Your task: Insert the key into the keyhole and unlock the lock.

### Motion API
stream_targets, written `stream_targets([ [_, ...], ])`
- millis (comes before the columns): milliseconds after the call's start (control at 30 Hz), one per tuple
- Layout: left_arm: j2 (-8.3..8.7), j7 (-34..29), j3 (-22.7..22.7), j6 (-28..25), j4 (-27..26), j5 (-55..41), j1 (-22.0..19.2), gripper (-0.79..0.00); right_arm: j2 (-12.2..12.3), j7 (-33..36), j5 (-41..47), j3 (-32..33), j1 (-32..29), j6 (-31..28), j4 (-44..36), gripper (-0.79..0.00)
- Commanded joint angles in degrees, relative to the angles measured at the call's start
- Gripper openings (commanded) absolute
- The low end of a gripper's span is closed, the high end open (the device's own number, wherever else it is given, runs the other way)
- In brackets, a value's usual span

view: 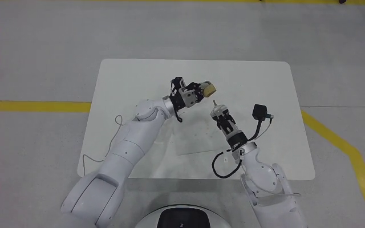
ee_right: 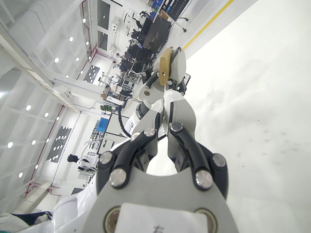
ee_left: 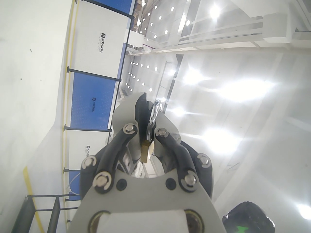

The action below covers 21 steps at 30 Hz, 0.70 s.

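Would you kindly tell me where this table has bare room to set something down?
The table is bare at its far right corner, beyond the right tool, and at its far left corner, beside the left tool. The middle is crowded: the lock and the key are held close together there.

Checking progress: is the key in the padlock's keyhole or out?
Out. From above, a gap shows between the key in the right end effector and the padlock held by the left end effector.
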Motion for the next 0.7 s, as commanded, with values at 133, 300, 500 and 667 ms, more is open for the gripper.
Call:
stream_targets([
  [133,0.94,2.32,-0.27,4.52,-4.73,3.68,1.87,-0.785,-0.43,-0.8,2.48,-0.89,1.14,3.43,1.03,-0.785],
  [300,1.3,3.28,-0.21,5.17,-7.25,5.29,3.17,-0.785,-0.65,0.07,4.85,-1.06,1.79,4.93,1.66,-0.785],
  [500,1.61,4.0,-0.13,4.46,-8.85,6.81,4.25,-0.785,-0.76,0.83,7.75,-0.7,1.39,3.9,1.47,-0.785],
  [667,1.78,4.7,-0.1,3.31,-9.79,7.61,5.05,-0.785,-0.79,0.87,9.1,-0.33,0.56,3.16,0.94,-0.785],
])
